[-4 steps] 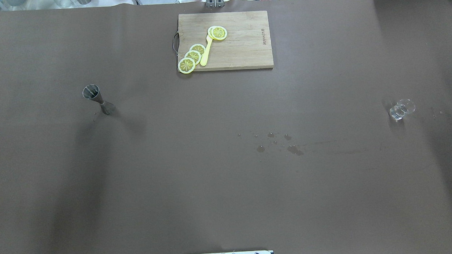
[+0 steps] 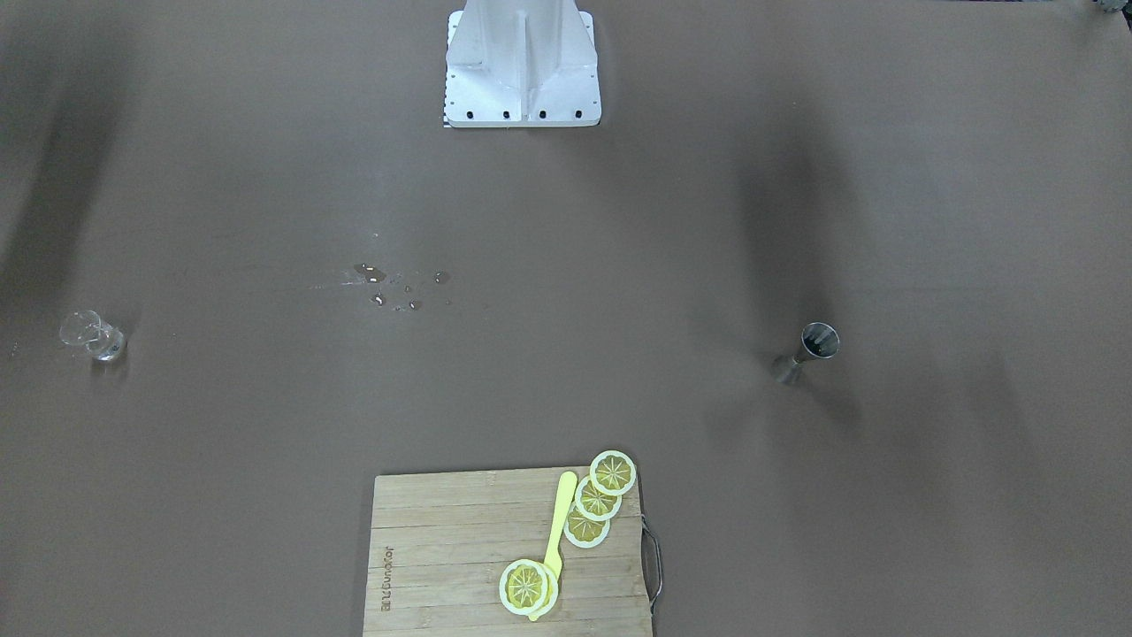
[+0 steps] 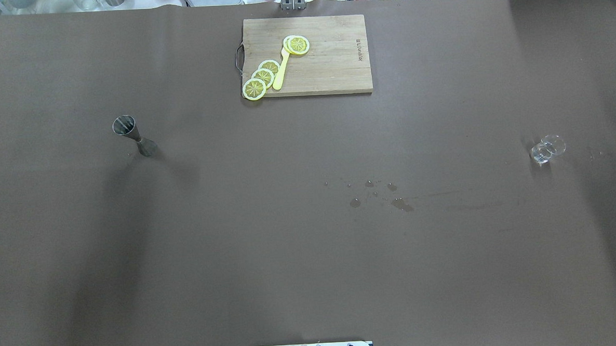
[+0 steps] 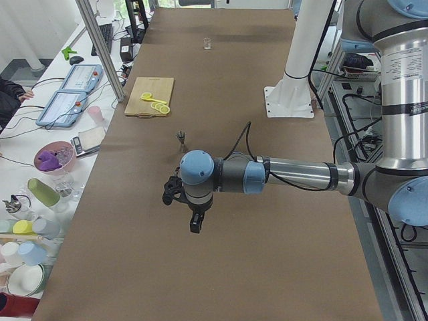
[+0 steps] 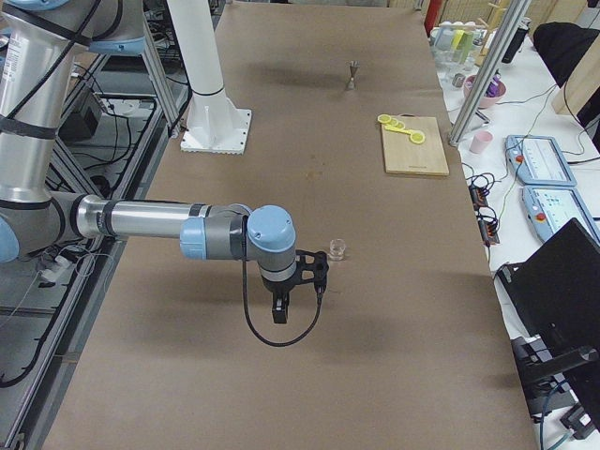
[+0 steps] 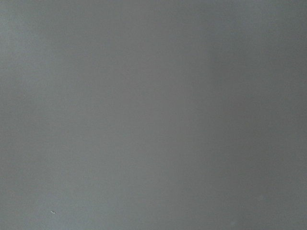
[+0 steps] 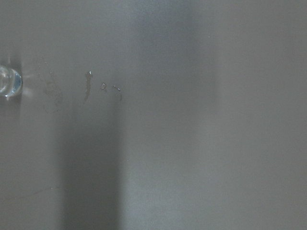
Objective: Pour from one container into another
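Table (image 3: 312, 277): left hand (image 4: 194, 226) and right hand (image 5: 278, 315) hang above it, clear of both vessels; spread or pressed together, cannot tell. Jigger (image 3: 132, 135) upright at left, glass (image 3: 546, 150) at right, well apart. Judged: grasp, carry and pour all outstanding.

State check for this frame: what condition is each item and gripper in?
Jigger: upright on table, ungripped.
Glass: upright on table, ungripped.
Lemon slices: lying on cutting board.
Table: wet spots near middle.
Left gripper, right gripper: open or shut, cannot tell.

Silver-tubed arms (image 4: 301, 175) with blue joint caps (image 4: 196, 167), seemingly black hands (image 4: 171, 194).
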